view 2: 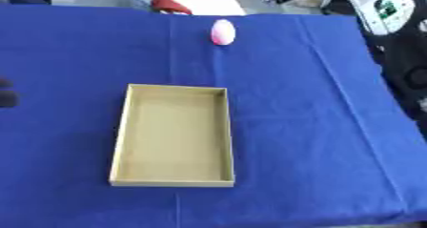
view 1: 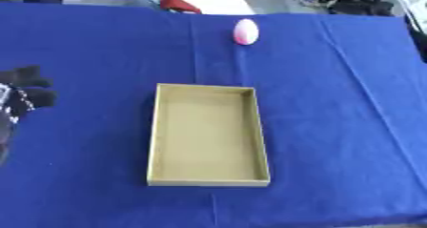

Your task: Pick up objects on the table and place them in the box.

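At the left edge the left hand (view 1: 21, 91) hovers over the blue cloth (view 1: 350, 103), holding nothing; only dark fingers show, and I cannot tell how far they are spread. The right hand is at the right edge. A pink and white egg (view 1: 245, 32) lies on the cloth near the far edge, well apart from the hand. Nearer, in the middle, sits an empty tan box (view 1: 153, 136), long side running near to far. Nothing stands between egg and box.

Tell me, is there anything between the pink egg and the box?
Nothing. In the left eye view only bare blue tablecloth lies between the pink egg and the far rim of the cardboard box, which looks empty.
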Motion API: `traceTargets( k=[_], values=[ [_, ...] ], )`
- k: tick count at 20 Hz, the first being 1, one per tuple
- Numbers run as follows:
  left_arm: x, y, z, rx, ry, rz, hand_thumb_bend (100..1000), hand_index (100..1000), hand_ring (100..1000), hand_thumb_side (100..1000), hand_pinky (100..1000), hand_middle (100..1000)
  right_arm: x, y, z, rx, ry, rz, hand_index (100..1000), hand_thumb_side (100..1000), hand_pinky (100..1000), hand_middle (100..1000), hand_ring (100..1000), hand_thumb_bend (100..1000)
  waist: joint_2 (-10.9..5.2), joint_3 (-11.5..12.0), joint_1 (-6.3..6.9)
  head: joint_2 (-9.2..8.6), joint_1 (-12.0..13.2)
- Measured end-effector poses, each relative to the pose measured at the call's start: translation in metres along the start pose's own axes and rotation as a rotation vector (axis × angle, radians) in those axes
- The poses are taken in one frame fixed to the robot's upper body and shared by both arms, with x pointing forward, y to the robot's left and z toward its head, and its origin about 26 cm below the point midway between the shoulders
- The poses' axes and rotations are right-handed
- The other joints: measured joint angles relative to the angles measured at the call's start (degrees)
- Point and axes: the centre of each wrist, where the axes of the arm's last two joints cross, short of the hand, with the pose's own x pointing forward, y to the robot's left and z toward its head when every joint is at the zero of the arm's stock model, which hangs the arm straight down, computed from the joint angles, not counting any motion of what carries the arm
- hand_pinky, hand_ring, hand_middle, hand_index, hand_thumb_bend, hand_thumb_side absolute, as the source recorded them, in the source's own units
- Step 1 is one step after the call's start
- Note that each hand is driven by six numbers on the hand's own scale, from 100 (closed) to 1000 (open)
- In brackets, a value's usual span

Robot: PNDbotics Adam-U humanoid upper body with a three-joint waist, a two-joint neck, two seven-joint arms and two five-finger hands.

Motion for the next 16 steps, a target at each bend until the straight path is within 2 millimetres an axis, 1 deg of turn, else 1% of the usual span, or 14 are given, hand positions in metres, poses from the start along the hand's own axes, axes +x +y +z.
traceTargets(
  k=[2, 5, 9, 13, 16],
  values=[
    [0.002, -0.001, -0.002, -0.016, -0.01, -0.002, 100, 824, 660, 839, 724, 649, -0.006, 0.0, -0.007, -0.012, 0.035, -0.04, 913, 512, 711, 719, 764, 100, 0.07, 0.8, -0.23, -0.27, -0.4],
    [0.004, -0.003, -0.005, -0.044, -0.027, -0.004, 100, 824, 660, 833, 725, 648, -0.019, 0.003, -0.014, -0.025, 0.1, -0.091, 911, 556, 702, 708, 760, 100, 0.42, 2.2, -0.43, -0.4, -1.5],
    [0.008, -0.006, -0.009, -0.08, -0.048, -0.003, 100, 824, 661, 830, 726, 646, -0.042, 0.014, -0.023, -0.047, 0.206, -0.163, 908, 589, 695, 698, 756, 100, 0.68, 4.0, -0.67, -1.14, -3.0],
    [0.01, -0.008, -0.012, -0.106, -0.062, -0.001, 100, 825, 661, 824, 727, 646, -0.07, 0.04, -0.03, -0.063, 0.308, -0.219, 902, 634, 686, 690, 753, 100, 1.1, 5.5, -0.7, -1.43, -4.3],
    [0.013, -0.009, -0.014, -0.12, -0.079, -0.002, 100, 825, 661, 821, 728, 646, -0.084, 0.061, -0.031, -0.07, 0.374, -0.254, 901, 644, 686, 693, 754, 100, 1.26, 6.4, -0.64, -1.94, -5.5]
  ],
)
